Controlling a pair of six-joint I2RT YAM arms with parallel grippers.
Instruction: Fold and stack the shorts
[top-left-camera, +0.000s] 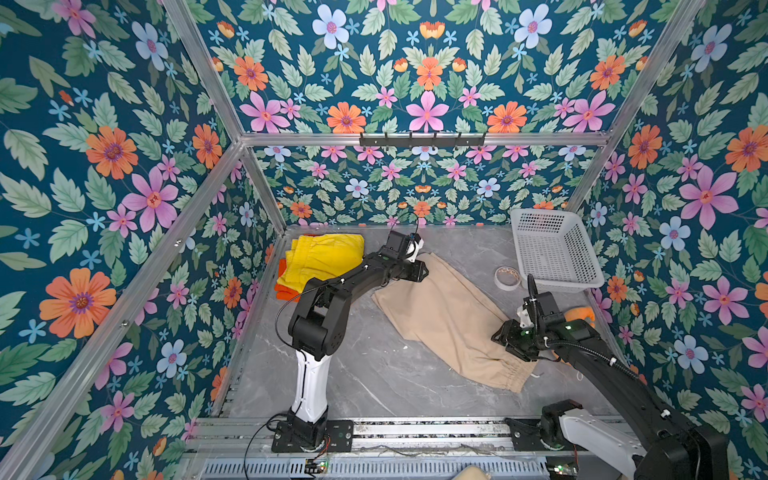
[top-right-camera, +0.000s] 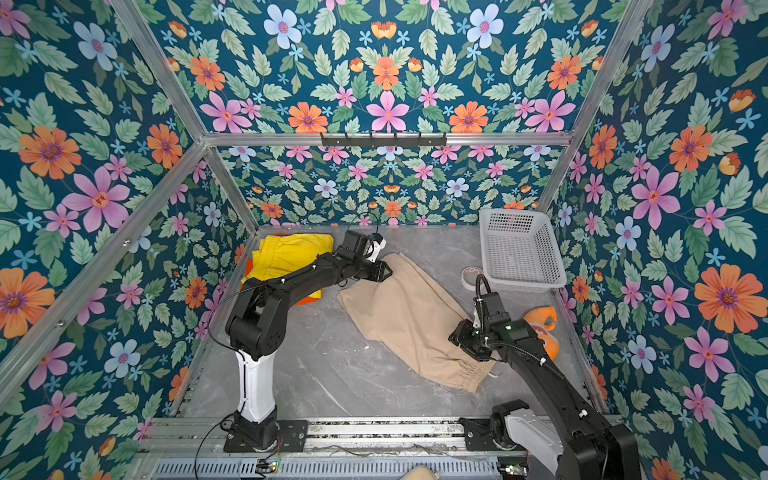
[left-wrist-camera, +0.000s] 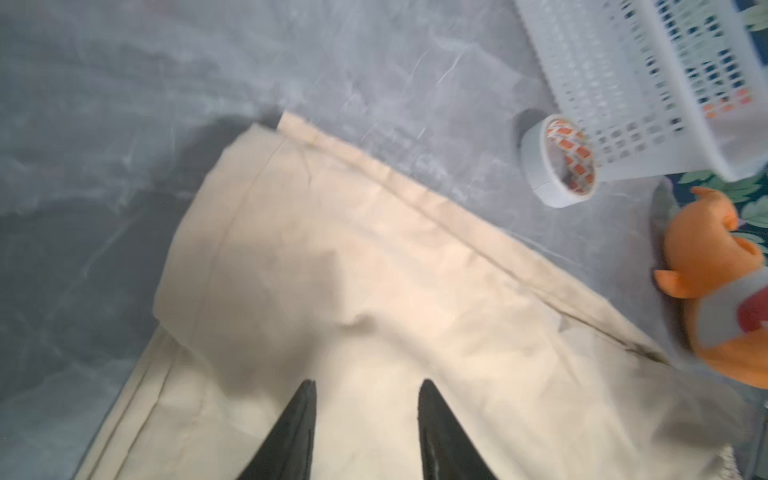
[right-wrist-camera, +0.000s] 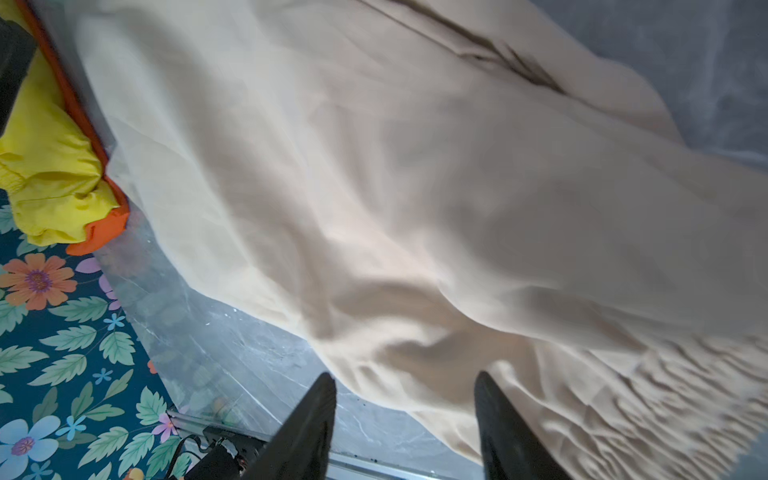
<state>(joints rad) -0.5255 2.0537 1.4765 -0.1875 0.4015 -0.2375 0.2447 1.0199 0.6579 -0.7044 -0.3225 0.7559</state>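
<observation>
In a top view, the beige shorts (top-left-camera: 449, 316) lay spread slantwise on the grey worktop (top-left-camera: 374, 374), between the two claws. The left claw (top-left-camera: 424, 272) stood at their hem end and the right claw (top-left-camera: 498, 336) by their gathered waistband. Alongside the left claw's arm, the yellow shorts (top-left-camera: 328, 255) lay folded atop the orange shorts (top-left-camera: 284, 291). Beyond the right claw sat a tape roll (top-left-camera: 507, 277) and a tilted white basket (top-left-camera: 536, 220) (an orange plush fish (top-left-camera: 582, 313) peeked out beside that arm).

In the left wrist view, the left claw (left-wrist-camera: 368, 384) hung over beige cloth, its jaws apart and gripping nothing.

In the right wrist view, the right claw (right-wrist-camera: 405, 376) also had its jaws apart and empty, with the elastic waistband off to the right of its tips.
</observation>
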